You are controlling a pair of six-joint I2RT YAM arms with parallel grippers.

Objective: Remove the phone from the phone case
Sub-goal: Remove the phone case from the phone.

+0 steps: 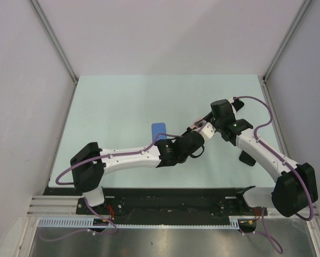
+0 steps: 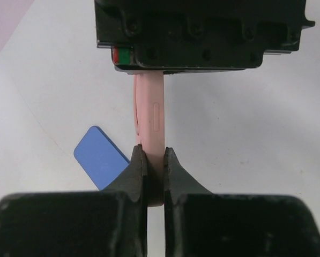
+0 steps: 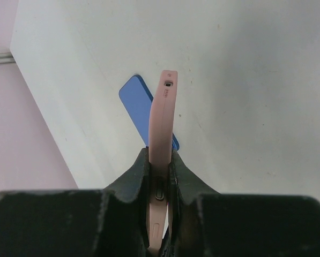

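A pink phone case is held edge-on above the table between both grippers. My left gripper is shut on one end of the case. My right gripper is shut on the other end, and the case bows slightly past its fingers. In the top view the left gripper and the right gripper meet almost tip to tip. A flat blue phone-shaped slab lies on the table below, also in the left wrist view and the right wrist view. I cannot tell whether anything is inside the case.
The pale green table is walled by white panels at the back and both sides. A metal rail runs along the near edge by the arm bases. The right gripper's black body fills the top of the left wrist view.
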